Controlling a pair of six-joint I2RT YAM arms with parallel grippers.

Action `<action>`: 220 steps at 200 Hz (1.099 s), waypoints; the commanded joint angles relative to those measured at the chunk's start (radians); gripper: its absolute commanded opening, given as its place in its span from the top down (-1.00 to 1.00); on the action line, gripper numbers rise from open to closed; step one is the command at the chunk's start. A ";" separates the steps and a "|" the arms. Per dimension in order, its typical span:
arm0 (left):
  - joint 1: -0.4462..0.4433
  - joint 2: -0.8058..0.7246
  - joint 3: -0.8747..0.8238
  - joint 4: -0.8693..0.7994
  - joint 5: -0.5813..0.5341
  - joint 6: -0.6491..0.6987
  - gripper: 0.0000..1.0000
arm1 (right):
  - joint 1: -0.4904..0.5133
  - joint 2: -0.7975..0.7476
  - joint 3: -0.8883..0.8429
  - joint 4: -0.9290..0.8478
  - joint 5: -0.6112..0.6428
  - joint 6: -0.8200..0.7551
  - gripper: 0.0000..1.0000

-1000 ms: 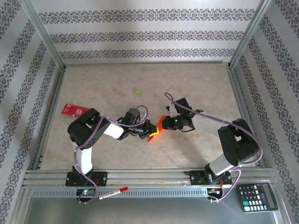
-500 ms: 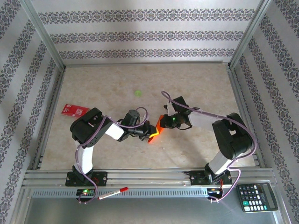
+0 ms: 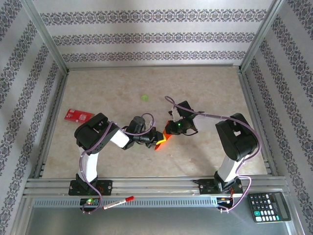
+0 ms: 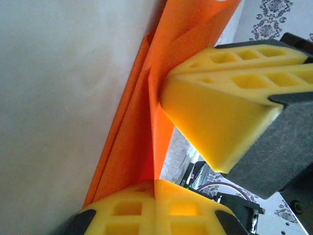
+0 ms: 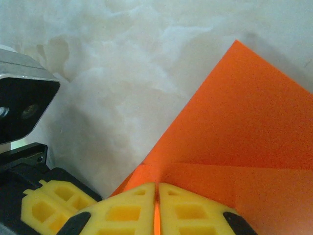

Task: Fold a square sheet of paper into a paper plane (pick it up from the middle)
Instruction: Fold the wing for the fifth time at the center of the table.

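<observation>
One square sheet of paper [image 3: 163, 137], bright orange and already creased into overlapping layers, is pinched between the two sets of jaws over the middle of the counter [image 3: 210, 88], slightly toward its near edge. The left jaws are closed tight on the sheet's left side; in the left wrist view their two yellow fingers [image 4: 124, 215] meet with the orange layers caught between them. The right jaws are clamped on the sheet from the opposite side, with only the thin paper between their two pads [image 5: 188, 210]; a creased flap spreads up and to the right above the pale surface. The two arms, left arm [image 3: 95, 139] and right arm [image 3: 234, 142], bend inward so that their wrists nearly meet. One small red card [image 3: 78, 115] lies near the counter's left edge, and one tiny green spot [image 3: 145, 97] sits farther back. One calculator [image 3: 269, 206] and one red-capped pen [image 3: 119, 202] rest in front of the near edge.
</observation>
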 commanded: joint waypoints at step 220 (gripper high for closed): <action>-0.009 -0.312 0.082 -0.859 -0.184 0.594 -0.06 | -0.003 0.113 0.053 -0.036 0.008 -0.054 0.89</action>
